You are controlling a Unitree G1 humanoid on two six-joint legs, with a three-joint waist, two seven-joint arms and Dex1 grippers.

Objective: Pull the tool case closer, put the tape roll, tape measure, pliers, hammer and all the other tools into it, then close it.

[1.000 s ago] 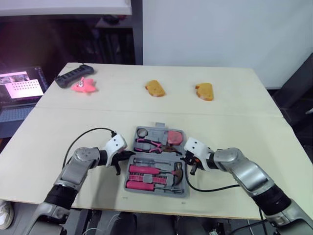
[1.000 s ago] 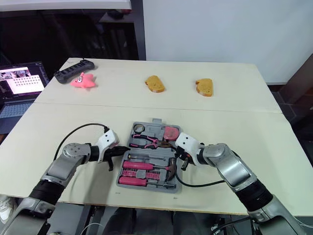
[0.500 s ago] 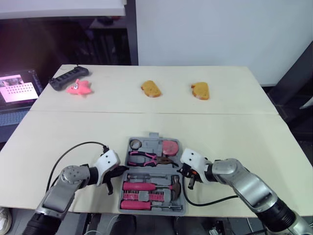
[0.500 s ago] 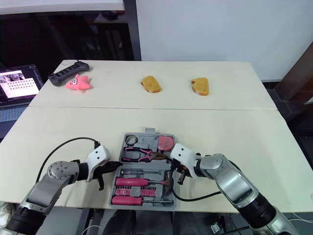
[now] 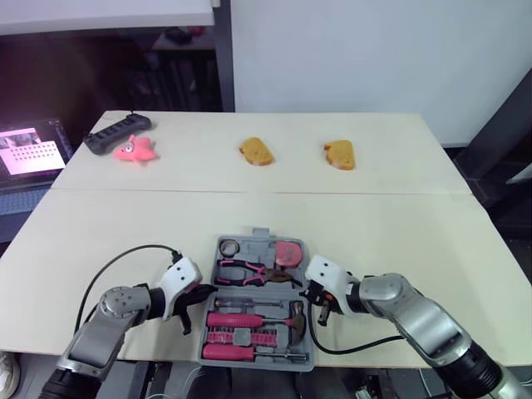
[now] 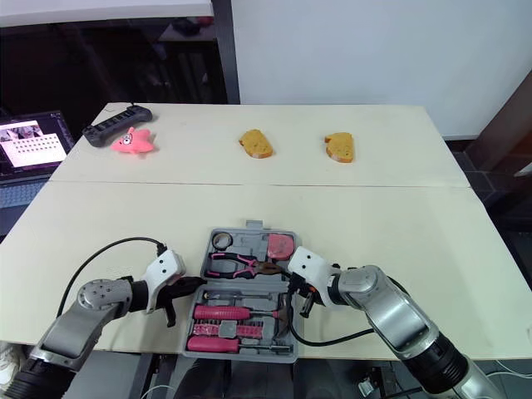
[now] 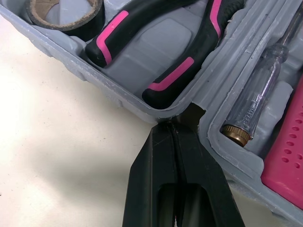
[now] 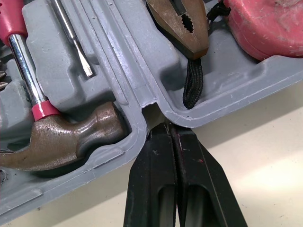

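Observation:
The grey tool case (image 5: 255, 239) lies open at the table's front edge, between my two arms. It holds a tape roll (image 5: 230, 247), pink-handled pliers (image 5: 248, 269), a pink tape measure (image 5: 288, 253), a hammer (image 5: 296, 315) and pink-handled screwdrivers (image 5: 233, 320). My left gripper (image 5: 199, 294) is shut, its tips (image 7: 175, 125) pressed into the hinge notch on the case's left side. My right gripper (image 5: 318, 299) is shut too, with its tips (image 8: 173, 127) in the hinge notch on the right side, between the hammer (image 8: 61, 137) and the pliers' nose (image 8: 182, 23).
Two yellow bread-shaped pieces (image 5: 256, 151) (image 5: 339, 154) sit at the far middle of the table. A pink star toy (image 5: 135, 149) and a black power strip (image 5: 116, 131) lie at the far left. A lit laptop screen (image 5: 29, 148) stands off the table's left side.
The case has slid toward the table's front edge with both shut grippers at its hinge notches. The camera has also shifted.

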